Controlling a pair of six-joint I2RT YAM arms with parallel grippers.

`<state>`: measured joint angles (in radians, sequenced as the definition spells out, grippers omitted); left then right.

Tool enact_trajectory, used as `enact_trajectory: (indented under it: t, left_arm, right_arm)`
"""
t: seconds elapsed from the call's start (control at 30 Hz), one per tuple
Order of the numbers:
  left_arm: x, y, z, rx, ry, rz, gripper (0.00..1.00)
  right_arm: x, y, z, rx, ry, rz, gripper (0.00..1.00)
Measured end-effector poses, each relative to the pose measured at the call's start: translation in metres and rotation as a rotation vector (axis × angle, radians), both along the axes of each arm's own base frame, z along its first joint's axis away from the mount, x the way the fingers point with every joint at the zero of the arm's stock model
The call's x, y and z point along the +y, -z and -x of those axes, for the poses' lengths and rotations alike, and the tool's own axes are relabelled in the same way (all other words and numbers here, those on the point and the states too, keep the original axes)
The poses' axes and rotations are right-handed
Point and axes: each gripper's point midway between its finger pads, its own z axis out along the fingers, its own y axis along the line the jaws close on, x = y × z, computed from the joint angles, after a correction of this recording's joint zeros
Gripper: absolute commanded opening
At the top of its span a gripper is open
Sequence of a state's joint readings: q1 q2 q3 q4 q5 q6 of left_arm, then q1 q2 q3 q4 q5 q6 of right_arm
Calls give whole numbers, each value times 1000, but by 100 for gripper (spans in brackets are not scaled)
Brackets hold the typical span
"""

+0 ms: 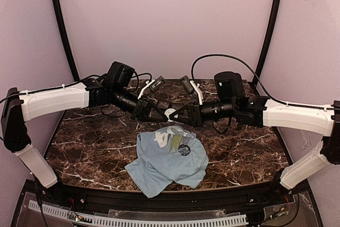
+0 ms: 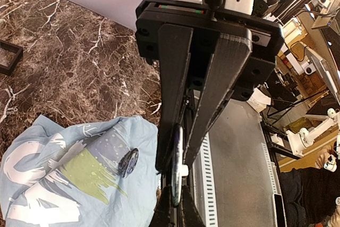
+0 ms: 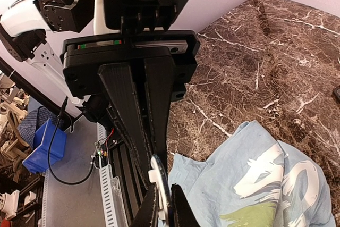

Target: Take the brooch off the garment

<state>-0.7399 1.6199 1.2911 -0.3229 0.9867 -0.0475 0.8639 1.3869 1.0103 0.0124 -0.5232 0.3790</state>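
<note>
A light blue shirt (image 1: 159, 166) with a printed graphic lies crumpled on the marble table's near middle. One round dark brooch (image 1: 184, 150) rests on its graphic, also seen as the tilted brooch (image 2: 128, 162) in the left wrist view. Above the shirt, both arms meet tip to tip on a second brooch (image 1: 170, 114), whose white back faces sideways. My left gripper (image 2: 178, 166) is shut on its rim, the disc edge-on between the fingers. My right gripper (image 3: 158, 171) is shut on the same disc from the opposite side. The shirt (image 3: 255, 184) lies below.
A small square black tray (image 2: 8, 57) sits on the dark marble table (image 1: 90, 147) off to one side. A slotted white cable rail (image 1: 159, 219) runs along the near edge. Curved black frame posts (image 1: 61, 25) stand at the back corners.
</note>
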Motion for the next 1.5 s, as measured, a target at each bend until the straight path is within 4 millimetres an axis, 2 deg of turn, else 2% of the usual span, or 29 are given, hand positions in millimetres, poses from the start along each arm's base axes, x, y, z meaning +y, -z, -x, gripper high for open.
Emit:
enact_trajectory:
  t: [0.47,0.6,0.73,0.83,0.9,1.07,1.33,1.5]
  left_arm:
    - [-2,0,-3,-19,-14,-2,1]
    - [-3,1,-4,-25,-21,-6,1]
    - [0,5,-3,-10,-27,-26,1]
    - [1,8,-2,4,-27,-41,1]
    - [2,10,-1,12,-27,-48,1]
    - [3,10,0,17,-26,-53,1]
    - [3,10,0,18,-22,-50,1]
    - [3,10,1,19,-21,-49,1]
  right_arm:
    - [-4,0,-1,-4,18,-4,9]
    - [-6,1,-2,2,22,-5,15]
    - [-10,0,-7,13,32,-10,27]
    - [-14,-6,-13,12,45,-22,36]
    - [-16,-13,-13,6,40,-36,38]
    - [-15,-24,-7,-1,13,-64,36]
    - [-9,-11,-3,53,-28,-49,27]
    - [-5,-8,-3,70,-46,-46,17]
